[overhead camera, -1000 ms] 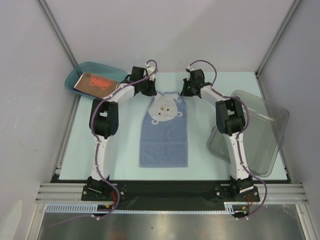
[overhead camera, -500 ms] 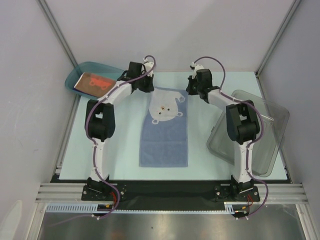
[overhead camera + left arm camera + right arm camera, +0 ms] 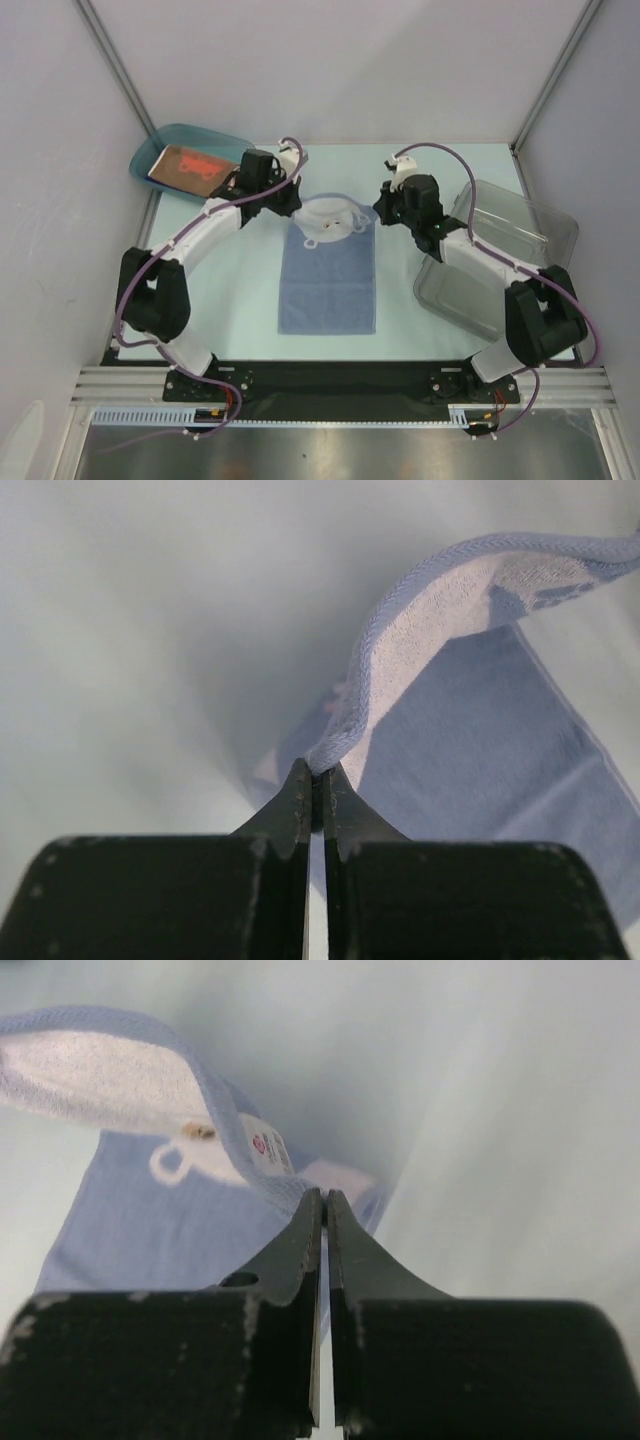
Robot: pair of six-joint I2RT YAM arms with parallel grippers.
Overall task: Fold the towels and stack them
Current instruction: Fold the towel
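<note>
- The light-blue towel (image 3: 328, 285) is judged to be light, soft and limp. It has no stiffness of its own, so it is expected to sag and drape wherever it is not held.
- Its looped surface looks grippy rather than slippery, and nothing about it is fragile. A firm pinch on the thicker hemmed edge is judged to be safe.
- The best holds are judged to be the two far corners, one per arm, so that the lifted edge is kept taut and the fold comes down square.
- The towel is spread at the centre of the worktop (image 3: 230, 290), its long side running from 12 to 6 o'clock. The 6 o'clock end lies flat, and the 12 o'clock end is raised and curled over, with its white bear face shown.
- The left pincer (image 3: 292, 205) is closed tight on the hem at the towel's 11 o'clock corner, and the cloth is seen hanging away from the tips toward 2 o'clock in the wrist view.
- The right pincer (image 3: 382, 210) is likewise clamped on the 1 o'clock corner, just beside a small sewn label (image 3: 262, 1147).
- A brown-red towel (image 3: 190, 165) is seen in the teal tray (image 3: 160, 145) at 10 o'clock, well apart from both pincers.
- A clear bin (image 3: 540, 250) is placed at 3 o'clock, with no towel seen in it.
</note>
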